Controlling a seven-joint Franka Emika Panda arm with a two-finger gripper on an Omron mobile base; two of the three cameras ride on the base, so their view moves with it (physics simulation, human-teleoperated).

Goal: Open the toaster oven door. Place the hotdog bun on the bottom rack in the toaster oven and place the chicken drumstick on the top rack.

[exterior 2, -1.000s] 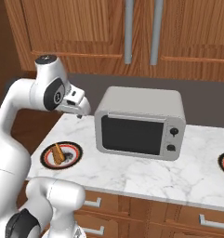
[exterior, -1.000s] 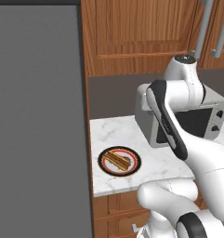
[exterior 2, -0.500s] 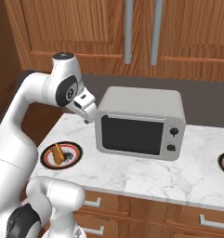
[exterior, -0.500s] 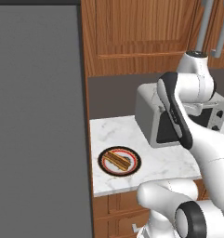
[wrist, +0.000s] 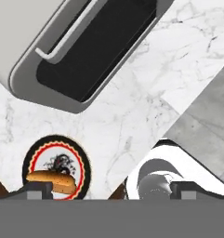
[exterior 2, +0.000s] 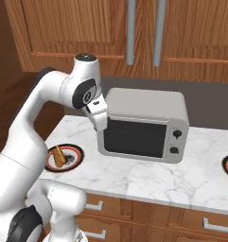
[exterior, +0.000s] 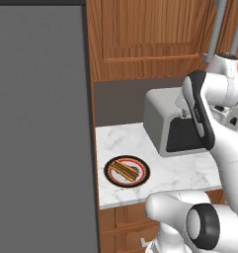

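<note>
Toaster oven door (exterior 2: 133, 137) shut, so I hold the tool (exterior 2: 100, 124) wide open and empty at the toaster oven's (exterior 2: 148, 124) upper-left corner, ready for its handle (wrist: 67, 39). Hotdog bun (exterior: 123, 171) waits on plate (exterior: 140, 177), table's (exterior 2: 148, 177) 9 o'clock end.

Nothing here carries writing I can read. The toaster oven (exterior 2: 146, 130) has a plain grey front, with no brand on its door (exterior 2: 133, 138), and the two black knobs (exterior 2: 175, 142) show no legible numbers or marks.
</note>
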